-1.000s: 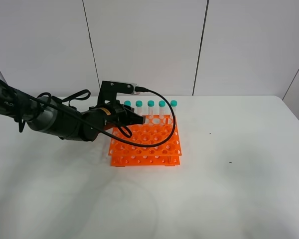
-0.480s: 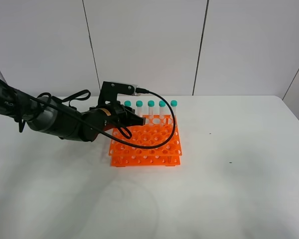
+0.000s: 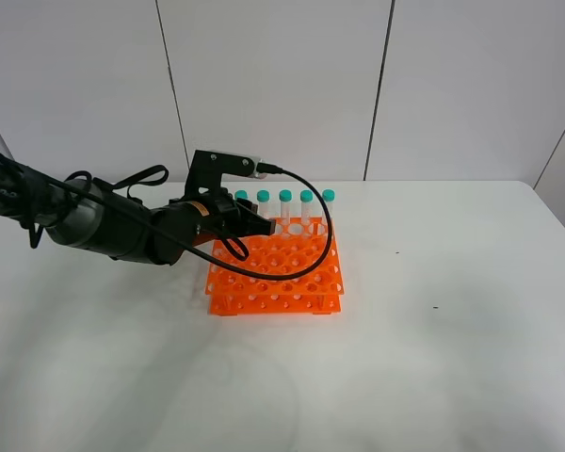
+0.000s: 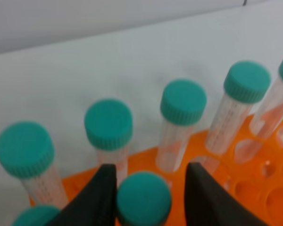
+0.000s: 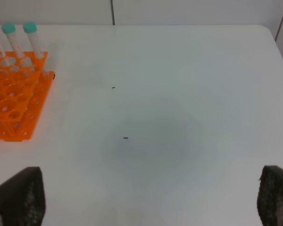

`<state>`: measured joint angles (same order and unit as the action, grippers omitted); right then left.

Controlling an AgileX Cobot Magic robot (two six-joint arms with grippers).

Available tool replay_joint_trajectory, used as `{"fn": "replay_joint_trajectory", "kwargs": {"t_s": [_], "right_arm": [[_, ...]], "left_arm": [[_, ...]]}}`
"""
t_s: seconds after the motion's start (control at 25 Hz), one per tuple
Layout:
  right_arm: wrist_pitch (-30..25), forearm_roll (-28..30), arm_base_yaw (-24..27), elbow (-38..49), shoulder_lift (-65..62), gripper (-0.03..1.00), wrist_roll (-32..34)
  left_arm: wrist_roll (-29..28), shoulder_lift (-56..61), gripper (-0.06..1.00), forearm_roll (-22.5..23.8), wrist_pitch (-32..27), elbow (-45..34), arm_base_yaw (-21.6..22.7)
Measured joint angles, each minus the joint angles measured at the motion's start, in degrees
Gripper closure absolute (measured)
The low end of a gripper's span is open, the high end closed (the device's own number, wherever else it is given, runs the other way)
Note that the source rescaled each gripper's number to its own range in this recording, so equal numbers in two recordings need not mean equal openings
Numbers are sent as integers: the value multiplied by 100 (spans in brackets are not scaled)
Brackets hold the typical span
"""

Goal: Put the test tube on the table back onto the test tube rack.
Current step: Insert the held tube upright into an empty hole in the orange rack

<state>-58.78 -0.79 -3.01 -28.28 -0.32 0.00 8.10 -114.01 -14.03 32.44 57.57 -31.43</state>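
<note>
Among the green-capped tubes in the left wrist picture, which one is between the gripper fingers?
The test tube whose cap sits lowest in the left wrist view, between the two black fingers of the left gripper. The other tubes stand in a row behind it, outside the fingers.

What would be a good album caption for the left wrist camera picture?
Black fingers flank a teal-capped test tube standing in the orange rack, in front of a row of matching tubes.

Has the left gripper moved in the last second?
No. The left gripper sits at the same spot over the test tube rack's back-left corner, only its arm shifting slightly.
</note>
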Motion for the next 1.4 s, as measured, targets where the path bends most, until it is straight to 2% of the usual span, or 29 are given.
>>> {"fn": "replay_joint_trajectory", "kwargs": {"t_s": [0.24, 0.32, 0.52, 0.64, 0.76, 0.88, 0.96, 1.16, 1.4], "right_arm": [[0, 0, 0, 0, 0, -3, 0], [0, 0, 0, 0, 0, -3, 0], [0, 0, 0, 0, 0, -3, 0], [0, 0, 0, 0, 0, -3, 0], [0, 0, 0, 0, 0, -3, 0], [0, 0, 0, 0, 0, -3, 0], [0, 0, 0, 0, 0, -3, 0], [0, 0, 0, 0, 0, -3, 0], [0, 0, 0, 0, 0, -3, 0]], "left_arm": [[0, 174, 66, 39, -6, 0, 0], [0, 290, 59, 39, -33, 0, 0], [185, 720, 32, 59, -116, 0, 0], [397, 966, 26, 59, -390, 0, 0], [556, 1199, 25, 59, -878, 0, 0], [638, 1435, 24, 59, -1560, 6, 39], [658, 1540, 20, 59, -2279, 97, 131], [690, 1588, 10, 59, -4369, 677, 608], [710, 1588, 10, 67, -5904, 1266, 1272]]}}
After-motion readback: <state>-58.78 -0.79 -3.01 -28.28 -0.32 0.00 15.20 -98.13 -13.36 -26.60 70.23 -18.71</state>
